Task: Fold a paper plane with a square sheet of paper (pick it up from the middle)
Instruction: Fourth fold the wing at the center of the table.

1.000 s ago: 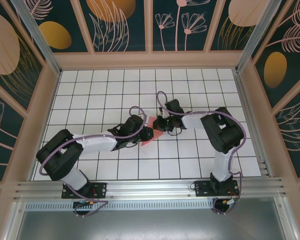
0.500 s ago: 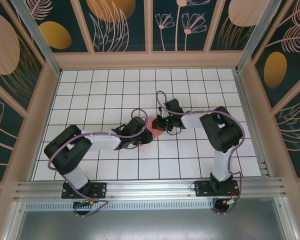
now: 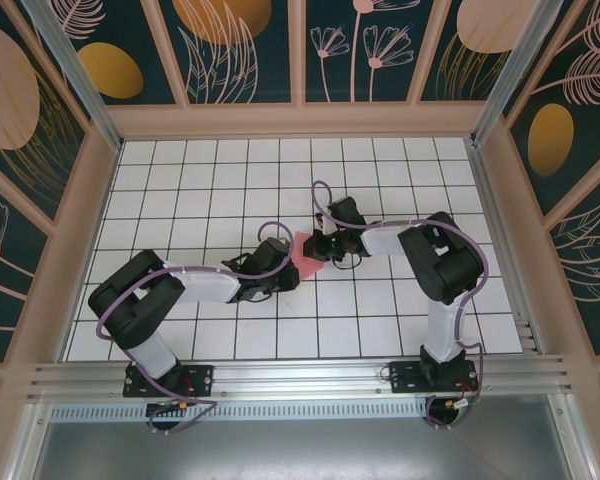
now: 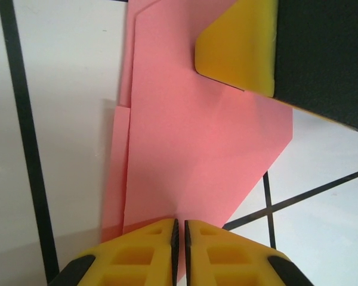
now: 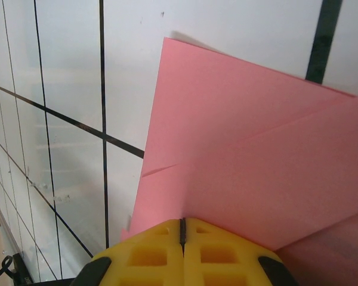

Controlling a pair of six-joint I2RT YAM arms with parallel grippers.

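The pink sheet of paper (image 3: pixel 305 254), folded into overlapping layers, lies between both grippers at the middle of the tiled table (image 3: pixel 180 180). My left gripper (image 3: pixel 288 271) comes at it from the lower left, my right gripper (image 3: pixel 321 249) from the right. In the left wrist view the jaws of the left gripper (image 4: pixel 179 221) are slightly apart at the paper's (image 4: pixel 191 137) near edge, and a yellow finger (image 4: pixel 238 47) of the right gripper rests on its far part. The right gripper (image 5: pixel 181 221) is shut on the paper's (image 5: pixel 244 155) folded edge.
Wooden walls with patterned panels (image 3: pixel 90 160) enclose the table on three sides. An aluminium rail (image 3: pixel 300 375) carrying both arm bases runs along the near edge. The white grid tiles round the paper are bare.
The left arm has drawn in and its gripper has come down to the paper's near edge. The right gripper has kept its grip and place.
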